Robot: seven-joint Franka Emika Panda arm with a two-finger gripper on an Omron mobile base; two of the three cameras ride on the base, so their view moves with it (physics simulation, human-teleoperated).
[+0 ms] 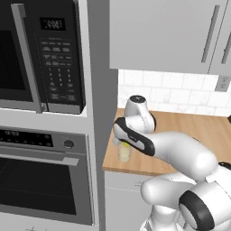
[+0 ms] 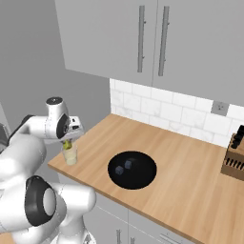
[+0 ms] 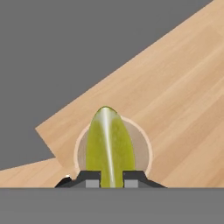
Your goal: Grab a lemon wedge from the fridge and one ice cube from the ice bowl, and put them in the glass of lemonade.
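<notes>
You see the lemon wedge (image 3: 109, 146) low in the centre of the hand view, its long axis running up the frame, tip pointing away from the gripper (image 3: 110, 178), whose jaws are clamped on its lower end. Directly beyond it sits the glass of lemonade (image 3: 142, 148). In the right base view, the arm bends over the counter's (image 2: 190, 167) left corner, hand aimed down. Further right lie a black bowl (image 2: 132, 169) and knife block (image 2: 234, 159).

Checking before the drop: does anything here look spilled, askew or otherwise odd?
Nothing stands out. The end effector holds the lemon wedge directly above the upright glass of lemonade, near the counter corner; no spill visible.
</notes>
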